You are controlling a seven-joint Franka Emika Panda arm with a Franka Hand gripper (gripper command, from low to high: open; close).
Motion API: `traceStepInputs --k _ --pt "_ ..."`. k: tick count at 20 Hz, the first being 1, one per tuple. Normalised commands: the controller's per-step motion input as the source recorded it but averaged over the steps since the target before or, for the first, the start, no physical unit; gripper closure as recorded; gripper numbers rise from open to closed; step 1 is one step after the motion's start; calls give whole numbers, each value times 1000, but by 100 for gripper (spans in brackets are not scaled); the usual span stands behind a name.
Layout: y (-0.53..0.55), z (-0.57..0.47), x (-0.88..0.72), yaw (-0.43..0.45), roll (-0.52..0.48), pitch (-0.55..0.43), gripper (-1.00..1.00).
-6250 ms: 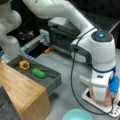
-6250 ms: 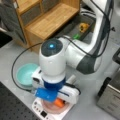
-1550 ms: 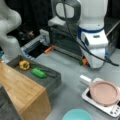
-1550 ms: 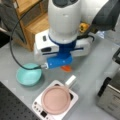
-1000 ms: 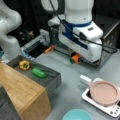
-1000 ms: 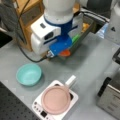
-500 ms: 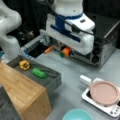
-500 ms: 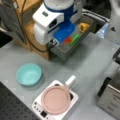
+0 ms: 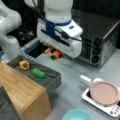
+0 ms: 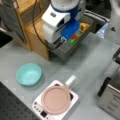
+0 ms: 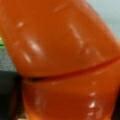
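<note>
Hanging above the table, your gripper (image 9: 55, 53) was closed on a carrot (image 9: 56, 54), an orange toy with a green tip, which showed under the white wrist in both front views and filled the wrist view (image 11: 60, 60) with orange. In a front view the carrot (image 10: 74, 38) sat in the air over the grey tray (image 10: 65, 52), near the tray's middle.

You could see the tray (image 9: 50, 80) holding a yellow pepper (image 9: 24, 65) toward its far left end and a green vegetable (image 9: 39, 72) just beside it, the two apart from each other. A wooden shelf (image 9: 22, 92) stood against the near side of the tray.

To the right, well apart from the carrot, a pink pan (image 9: 103, 92) with a white handle rested on a small white cooker (image 9: 110, 108). A teal bowl (image 10: 28, 74) stood on the table left of that cooker in a front view, apart from it. A dark oven (image 9: 100, 42) stood at the far right, behind the arm.
</note>
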Motion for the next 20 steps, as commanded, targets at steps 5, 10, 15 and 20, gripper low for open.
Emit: traceStepInputs --k 5,10,15,20 --pt "-103 -185 -368 187 201 -304 100" --pt "-19 -291 -333 106 167 -302 100" --pt "-30 -331 -260 22 177 -244 100" --pt "-86 -240 -168 4 138 -235 100"
